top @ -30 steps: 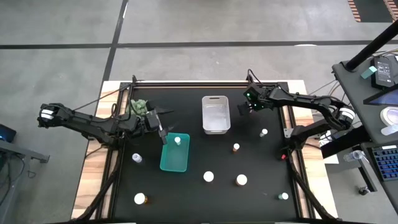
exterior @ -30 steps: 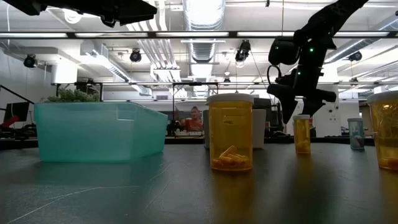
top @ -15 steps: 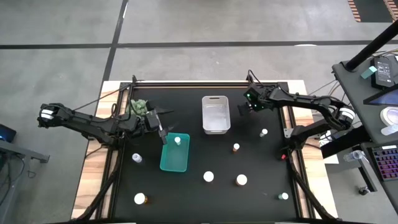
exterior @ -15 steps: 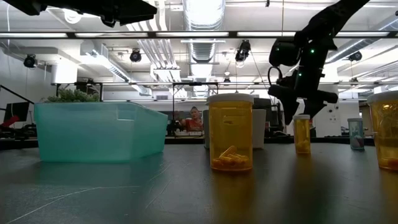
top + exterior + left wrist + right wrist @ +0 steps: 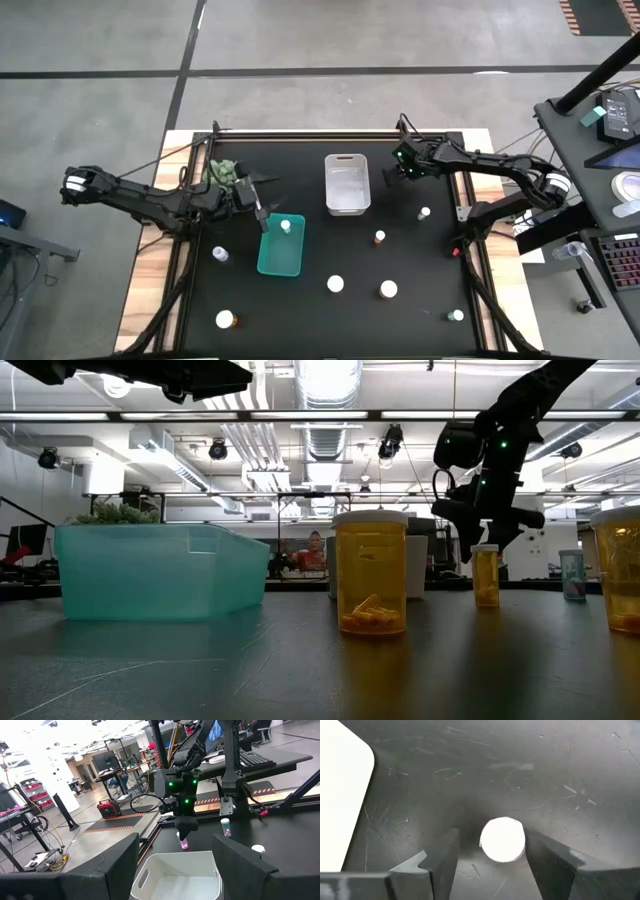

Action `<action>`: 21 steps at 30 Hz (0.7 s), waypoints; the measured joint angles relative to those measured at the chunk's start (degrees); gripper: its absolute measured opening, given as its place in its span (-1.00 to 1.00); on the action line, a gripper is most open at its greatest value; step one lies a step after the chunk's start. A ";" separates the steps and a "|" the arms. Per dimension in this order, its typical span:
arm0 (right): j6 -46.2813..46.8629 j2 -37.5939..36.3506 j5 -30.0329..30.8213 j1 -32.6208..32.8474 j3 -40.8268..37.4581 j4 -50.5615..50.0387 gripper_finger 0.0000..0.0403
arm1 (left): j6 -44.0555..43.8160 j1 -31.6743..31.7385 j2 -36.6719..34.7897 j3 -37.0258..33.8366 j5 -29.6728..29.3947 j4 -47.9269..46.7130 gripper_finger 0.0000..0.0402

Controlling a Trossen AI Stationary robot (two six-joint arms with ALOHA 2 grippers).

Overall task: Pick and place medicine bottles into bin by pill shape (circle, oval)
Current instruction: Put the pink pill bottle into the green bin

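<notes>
One white-capped bottle stands between the right end effector fingers, unclenched; close squarely on it before lifting.

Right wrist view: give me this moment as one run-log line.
right pincer : straddling white-capped bottle, fingers apart, beside white bin | left pincer : waiting over teal bin | teal bin: one bottle inside

White-capped medicine bottles stand upright, scattered over the near half of the mat; one stands inside the teal bin, another just right of the white bin.
</notes>
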 joint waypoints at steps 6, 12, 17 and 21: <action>0.01 0.00 0.08 0.01 -0.01 0.02 -0.14 | 0.00 0.00 0.00 0.00 0.02 0.00 0.16; 0.36 0.00 0.12 0.01 -0.01 0.00 -0.32 | -0.02 0.01 0.00 0.00 0.02 0.00 0.16; 0.38 0.00 0.12 0.01 -0.01 0.02 -0.42 | 0.00 0.00 0.00 0.00 0.01 0.00 0.16; 0.36 0.00 0.13 0.01 -0.01 0.02 -0.43 | 0.00 0.00 0.00 0.00 0.02 0.01 0.16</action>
